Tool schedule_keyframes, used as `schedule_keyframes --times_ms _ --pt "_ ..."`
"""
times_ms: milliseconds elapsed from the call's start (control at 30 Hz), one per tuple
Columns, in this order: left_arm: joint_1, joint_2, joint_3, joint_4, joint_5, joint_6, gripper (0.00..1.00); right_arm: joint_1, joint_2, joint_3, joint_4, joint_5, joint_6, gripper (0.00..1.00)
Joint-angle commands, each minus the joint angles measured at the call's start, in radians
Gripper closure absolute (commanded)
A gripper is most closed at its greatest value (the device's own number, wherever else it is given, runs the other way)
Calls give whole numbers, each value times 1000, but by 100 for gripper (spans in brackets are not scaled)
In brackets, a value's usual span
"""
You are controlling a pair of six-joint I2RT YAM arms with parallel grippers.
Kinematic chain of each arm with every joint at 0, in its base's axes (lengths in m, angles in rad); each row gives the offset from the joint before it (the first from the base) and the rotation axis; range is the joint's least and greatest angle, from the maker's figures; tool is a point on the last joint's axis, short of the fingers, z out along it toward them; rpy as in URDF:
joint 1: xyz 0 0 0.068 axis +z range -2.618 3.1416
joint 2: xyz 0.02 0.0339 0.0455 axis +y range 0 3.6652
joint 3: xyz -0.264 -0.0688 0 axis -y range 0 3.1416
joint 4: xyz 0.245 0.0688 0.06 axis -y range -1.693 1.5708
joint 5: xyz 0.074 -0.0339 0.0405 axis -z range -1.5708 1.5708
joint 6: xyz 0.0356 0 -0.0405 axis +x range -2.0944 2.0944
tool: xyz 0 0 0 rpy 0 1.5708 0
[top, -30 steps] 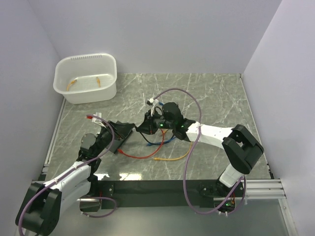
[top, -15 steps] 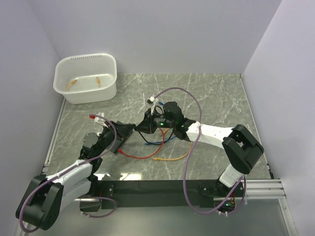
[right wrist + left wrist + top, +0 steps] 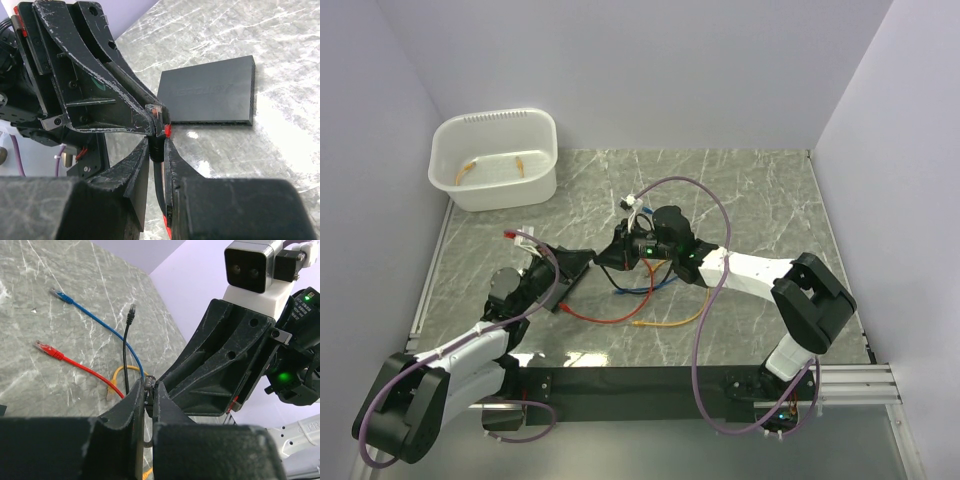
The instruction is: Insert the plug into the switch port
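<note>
One switch (image 3: 207, 97), one white tub (image 3: 505, 190), four cables on the table (image 3: 770, 200): red cable (image 3: 50, 351), blue cable (image 3: 95, 320), black cable (image 3: 132, 311), yellow cable (image 3: 111, 390).

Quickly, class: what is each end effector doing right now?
Left end effector: closed, pinching the plug.
Right end effector: closed, also holding the plug.

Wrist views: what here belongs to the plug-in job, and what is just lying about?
In the job: plug, gripped by left gripper and right gripper; switch.
Lying about: blue cable, red cable, yellow cable, white tub.
</note>
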Motion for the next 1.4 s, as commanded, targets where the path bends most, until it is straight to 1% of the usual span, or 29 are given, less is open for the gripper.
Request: schedule_keyframes --times_ms 0,67,133,167,200,233,267,300,367,400,467,500,633,733,800,867,900,967,1200,1367 --pt "2 5 25 39 1 25 94 1 -13 5 66 -42 11 100" --pt "1 5 27 50 7 25 99 2 -10 5 66 -51 11 100" --pt "1 11 33 25 0 25 99 1 -5 13 60 -51 13 100" --pt "1 11 43 1 -12 25 100 2 -7 16 43 -33 8 95" --pt "1 5 54 -37 -63 21 100 2 -11 15 32 -18 -7 78" --pt "1 0 72 -111 -112 1 100 5 -22 21 14 11 -19 66" --pt "1 -4 117 -262 -155 -8 99 10 -31 27 -47 62 -37 56" --pt "1 -6 141 -341 -219 -22 99 16 -39 35 -81 153 -74 44" --pt "1 -6 192 -477 -253 -24 99 38 -67 55 -147 244 -110 38" --pt "1 -1 204 -502 -262 -24 99 47 -77 56 -162 324 -142 36" --pt "1 3 232 -541 -273 -24 99 85 -105 58 -195 390 -180 36" --pt "1 8 238 -565 -269 -28 100 99 -110 62 -202 456 -214 36" --pt "1 20 254 -595 -256 -38 99 151 -102 81 -226 539 -249 38" --pt "1 19 235 -572 -253 -35 99 160 -87 87 -209 567 -236 46" --pt "1 22 226 -553 -243 -39 99 162 -74 96 -206 572 -226 51" --pt "1 25 214 -521 -229 -41 99 162 -50 117 -219 613 -220 54" --pt "1 28 211 -513 -221 -42 99 162 -33 125 -224 619 -220 56" --pt "1 33 205 -496 -223 -41 99 162 -16 145 -236 615 -219 58" --pt "1 60 189 -443 -204 -38 100 162 50 203 -262 576 -205 60" --pt "1 60 194 -441 -201 -36 100 163 80 239 -276 576 -208 60"
